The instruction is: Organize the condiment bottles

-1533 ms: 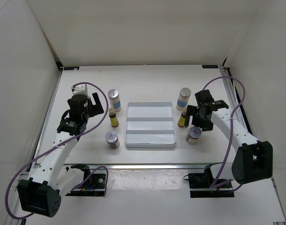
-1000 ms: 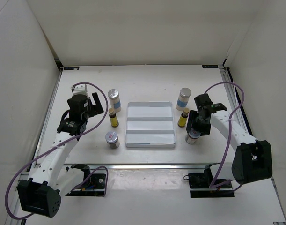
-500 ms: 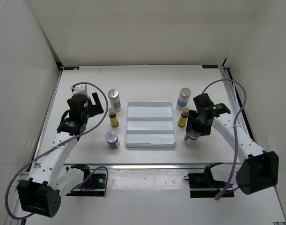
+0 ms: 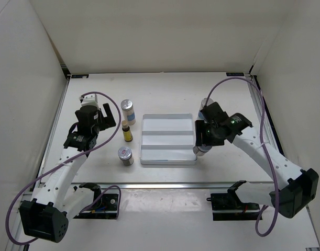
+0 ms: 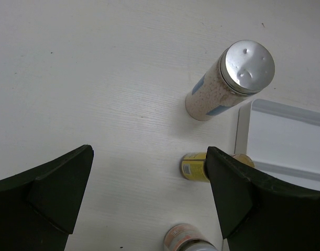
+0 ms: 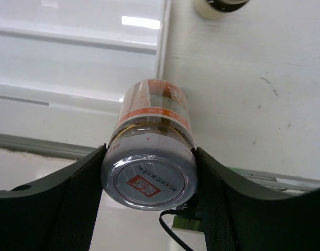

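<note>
While the right gripper is clamped on the squat, orange-labelled glass jar with a silver lid, the jar is tilted in the air at the right rim of the flat white-grey rectangular tray. The tray's compartments lie to the jar's left. The left gripper, jaws wide apart, hovers well away.

You're looking at a white counter enclosed by plain white walls, evenly lit.

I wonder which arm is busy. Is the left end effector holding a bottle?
No, the left end effector is wide open and empty; the white silver-capped bottle stands apart from it.
</note>
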### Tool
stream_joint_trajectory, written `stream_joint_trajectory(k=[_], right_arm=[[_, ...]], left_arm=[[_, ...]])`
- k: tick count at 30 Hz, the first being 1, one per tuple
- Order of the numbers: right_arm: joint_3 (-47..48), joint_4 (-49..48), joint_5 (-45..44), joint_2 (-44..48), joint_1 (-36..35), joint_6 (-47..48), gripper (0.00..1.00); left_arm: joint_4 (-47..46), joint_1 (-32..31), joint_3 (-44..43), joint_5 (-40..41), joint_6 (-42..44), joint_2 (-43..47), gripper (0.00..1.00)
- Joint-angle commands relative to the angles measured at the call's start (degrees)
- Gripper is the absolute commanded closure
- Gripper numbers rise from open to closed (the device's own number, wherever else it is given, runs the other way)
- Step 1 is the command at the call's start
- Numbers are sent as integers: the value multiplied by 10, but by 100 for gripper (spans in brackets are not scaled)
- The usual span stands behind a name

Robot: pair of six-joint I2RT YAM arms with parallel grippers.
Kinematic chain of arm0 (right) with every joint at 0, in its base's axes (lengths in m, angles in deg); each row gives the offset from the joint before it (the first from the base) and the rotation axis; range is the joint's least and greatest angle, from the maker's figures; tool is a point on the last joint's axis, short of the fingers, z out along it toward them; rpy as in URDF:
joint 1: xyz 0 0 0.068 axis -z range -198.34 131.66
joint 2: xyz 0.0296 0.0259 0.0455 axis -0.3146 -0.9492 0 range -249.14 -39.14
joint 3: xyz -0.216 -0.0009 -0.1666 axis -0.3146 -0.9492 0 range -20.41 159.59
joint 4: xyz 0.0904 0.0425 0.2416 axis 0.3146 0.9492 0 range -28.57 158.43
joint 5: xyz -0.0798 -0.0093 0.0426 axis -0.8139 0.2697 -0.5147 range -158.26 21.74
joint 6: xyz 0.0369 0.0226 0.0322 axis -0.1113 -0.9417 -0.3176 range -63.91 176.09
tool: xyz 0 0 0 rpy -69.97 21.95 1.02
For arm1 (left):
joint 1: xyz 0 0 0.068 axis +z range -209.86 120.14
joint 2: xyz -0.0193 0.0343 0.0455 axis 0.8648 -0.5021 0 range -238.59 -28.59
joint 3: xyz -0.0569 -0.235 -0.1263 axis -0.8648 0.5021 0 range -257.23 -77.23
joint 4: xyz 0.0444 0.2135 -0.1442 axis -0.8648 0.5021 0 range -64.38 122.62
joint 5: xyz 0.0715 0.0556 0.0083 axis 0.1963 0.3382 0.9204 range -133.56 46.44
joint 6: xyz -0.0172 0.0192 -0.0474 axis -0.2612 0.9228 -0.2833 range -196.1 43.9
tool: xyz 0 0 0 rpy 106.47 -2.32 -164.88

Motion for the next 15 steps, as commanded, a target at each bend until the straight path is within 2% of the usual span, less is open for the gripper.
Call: stream_joint_trajectory(k=[1,8,15], right_arm=[[27,-29,-20,9,-37,-18,100],[21,-61,-51,-39,-101,-30,100],[4,-102,-66,-83,-121,-35,100]], left_arm=[[0,-3,-15,4,2,14,0],[0,-3,-15,4,2,14,0],[0,-3,-15,9,2,14,0]])
